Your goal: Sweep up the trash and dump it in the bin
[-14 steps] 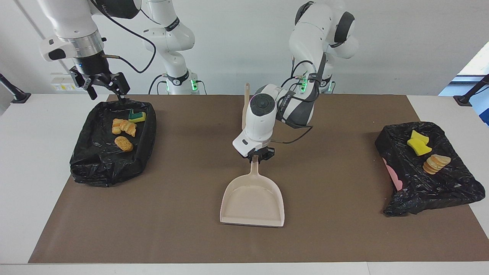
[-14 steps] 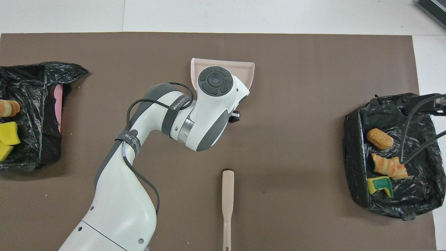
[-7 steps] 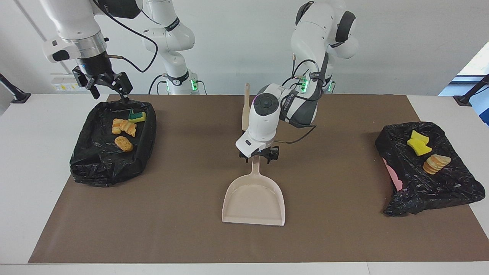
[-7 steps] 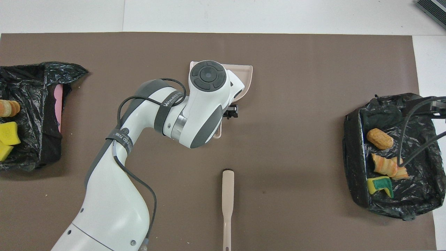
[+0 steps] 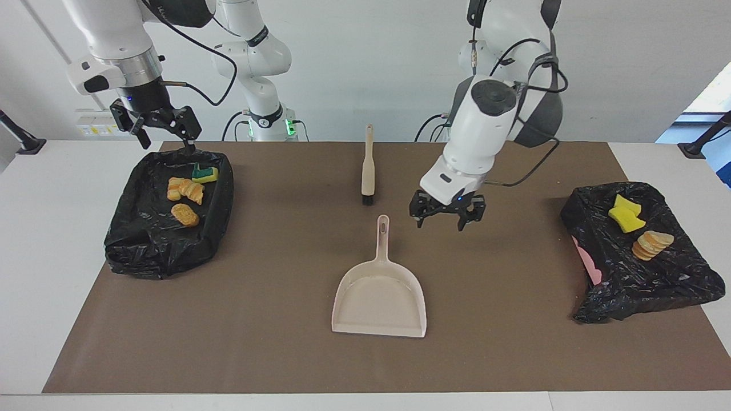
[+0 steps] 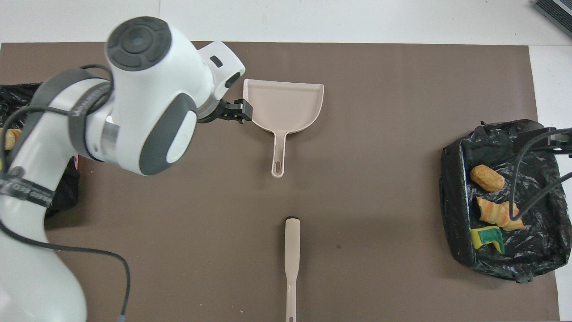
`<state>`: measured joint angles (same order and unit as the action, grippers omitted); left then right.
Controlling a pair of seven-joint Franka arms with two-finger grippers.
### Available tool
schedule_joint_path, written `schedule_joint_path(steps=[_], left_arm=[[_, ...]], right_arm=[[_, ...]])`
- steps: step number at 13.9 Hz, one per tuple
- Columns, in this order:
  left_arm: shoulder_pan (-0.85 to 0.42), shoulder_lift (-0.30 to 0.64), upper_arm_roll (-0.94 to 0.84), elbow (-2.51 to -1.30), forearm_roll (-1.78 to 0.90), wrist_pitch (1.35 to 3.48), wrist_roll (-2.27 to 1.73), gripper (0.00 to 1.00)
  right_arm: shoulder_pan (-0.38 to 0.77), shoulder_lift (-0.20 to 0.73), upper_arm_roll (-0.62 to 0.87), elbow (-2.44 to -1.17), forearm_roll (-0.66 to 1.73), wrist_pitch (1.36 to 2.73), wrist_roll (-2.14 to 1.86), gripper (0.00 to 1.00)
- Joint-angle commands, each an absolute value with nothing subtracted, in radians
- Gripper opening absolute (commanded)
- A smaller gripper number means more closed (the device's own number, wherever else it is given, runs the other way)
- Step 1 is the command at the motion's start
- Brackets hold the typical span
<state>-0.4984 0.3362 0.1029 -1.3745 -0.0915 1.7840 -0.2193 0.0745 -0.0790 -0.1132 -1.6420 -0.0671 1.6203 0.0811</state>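
My left claw [image 5: 447, 216] hangs spread and empty beside the dustpan [image 5: 380, 297]; my right claw [image 5: 161, 127], also spread, waits over a trash-filled bin [image 5: 131, 240].

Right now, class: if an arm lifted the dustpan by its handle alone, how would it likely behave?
The dustpan looks like thin moulded plastic, so probably stiff and light for its size. Its wide pan hangs off a slim handle, so it would likely droop pan-first unless gripped firmly. Lying flat on the mat, it should slide rather than roll or tip if pushed.
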Motion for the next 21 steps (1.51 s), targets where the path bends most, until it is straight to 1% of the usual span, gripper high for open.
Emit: schedule_joint_path(steps=[1,3,6,8,12,14,16,18,21], left_arm=[[-0.401,0.206,0.094,-1.437,-0.091,1.685,-0.027,1.00],[-0.318,0.148,0.094,-1.436,-0.087,1.619,0.076,1.00],[-0.249,0.043,0.094,-1.436,-0.031,1.534,0.194,1.00],[-0.215,0.002,0.094,-1.430,-0.026,1.487,0.224,1.00],[-0.199,0.002,0.104,-1.419,0.000,1.401,0.236,1.00],[-0.198,0.024,0.120,-1.367,-0.002,1.361,0.238,1.00],[-0.201,0.012,0.124,-1.370,-0.002,1.367,0.236,1.00],[-0.199,-0.006,0.124,-1.400,-0.002,1.368,0.232,1.00],[-0.198,-0.006,0.129,-1.404,-0.002,1.370,0.225,1.00]], right_arm=[[0.072,-0.084,-0.114,-1.637,-0.057,1.582,0.075,1.00],[0.072,-0.086,-0.115,-1.634,-0.057,1.534,0.075,1.00],[0.072,-0.084,-0.114,-1.631,-0.058,1.539,0.075,1.00],[0.072,-0.084,-0.114,-1.629,-0.058,1.539,0.077,1.00],[0.072,-0.084,-0.114,-1.629,-0.058,1.539,0.077,1.00],[0.072,-0.084,-0.114,-1.631,-0.058,1.539,0.077,1.00],[0.072,-0.084,-0.114,-1.629,-0.058,1.539,0.077,1.00],[0.072,-0.084,-0.114,-1.629,-0.058,1.539,0.077,1.00],[0.072,-0.084,-0.114,-1.629,-0.058,1.539,0.077,1.00]])
